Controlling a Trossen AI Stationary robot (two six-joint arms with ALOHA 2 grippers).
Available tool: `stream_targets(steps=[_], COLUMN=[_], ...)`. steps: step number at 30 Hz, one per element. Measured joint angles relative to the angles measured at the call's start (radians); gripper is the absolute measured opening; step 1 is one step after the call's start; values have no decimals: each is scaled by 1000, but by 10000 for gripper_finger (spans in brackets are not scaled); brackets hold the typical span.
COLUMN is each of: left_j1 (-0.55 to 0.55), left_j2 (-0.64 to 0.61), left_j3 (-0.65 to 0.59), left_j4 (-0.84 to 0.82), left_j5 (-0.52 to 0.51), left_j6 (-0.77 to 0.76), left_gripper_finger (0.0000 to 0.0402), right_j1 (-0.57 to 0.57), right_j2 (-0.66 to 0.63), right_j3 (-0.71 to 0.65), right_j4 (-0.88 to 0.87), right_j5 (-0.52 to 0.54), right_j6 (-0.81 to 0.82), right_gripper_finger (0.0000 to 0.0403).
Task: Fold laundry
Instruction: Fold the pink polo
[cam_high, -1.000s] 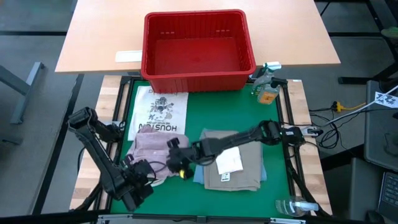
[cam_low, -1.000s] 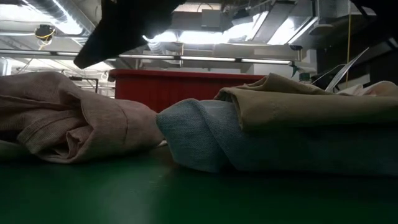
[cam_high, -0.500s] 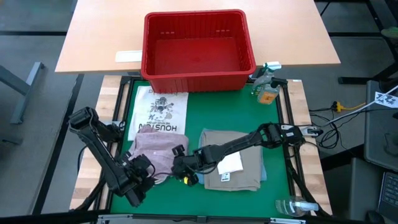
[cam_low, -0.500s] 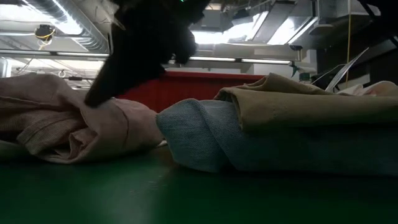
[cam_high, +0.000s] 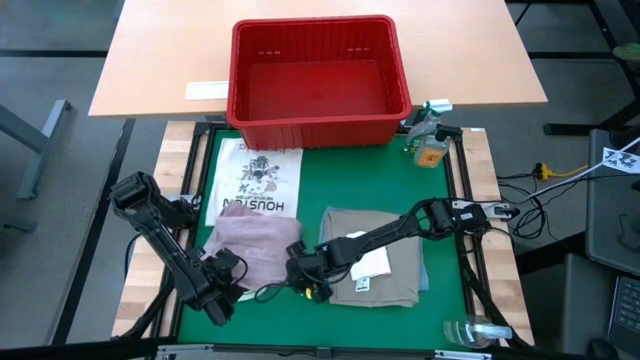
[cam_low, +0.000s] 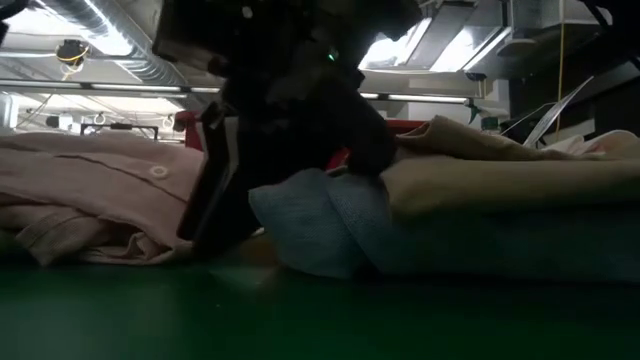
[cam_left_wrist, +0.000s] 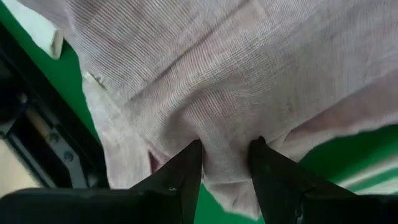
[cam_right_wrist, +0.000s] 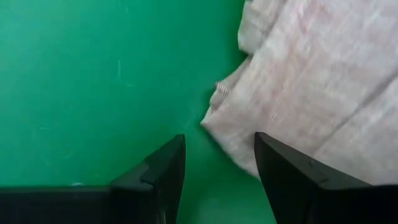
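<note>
Pink shirt (cam_high: 255, 240): your left gripper (cam_left_wrist: 225, 163) straddles its hem; right gripper (cam_right_wrist: 219, 163) stands parted over the corner. Close squarely, then lift both evenly.

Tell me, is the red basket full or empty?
Empty. The high view shows the red basket's bare bottom; the pink shirt lies on the green mat instead.

Bright ceiling lights (cam_low: 300, 95) backlight the low view, leaving the near arm a blurred silhouette.
</note>
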Motion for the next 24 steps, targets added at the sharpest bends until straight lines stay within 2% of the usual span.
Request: stream_targets(steps=[4, 9, 17, 20, 24], left_j1=[-15, -28, -14, 1, 34], left_j2=[0, 0, 0, 0, 0], left_j3=[-2, 23, 106, 140, 182], left_j4=[-24, -95, -157, -157, -160], left_j5=[66, 140, 138, 72, -115], left_j6=[0, -23, -4, -5, 1], left_gripper_finger=[128, 128, 128, 128, 128], right_j1=[0, 0, 0, 0, 0], right_j2=[0, 0, 0, -2, -3], right_j3=[-18, -18, 71, 113, 177], right_j4=[2, -8, -112, -165, -196], right_j5=[40, 41, 41, 41, 63], right_j6=[2, 3, 0, -4, -8], right_gripper_finger=[192, 192, 192, 192, 192])
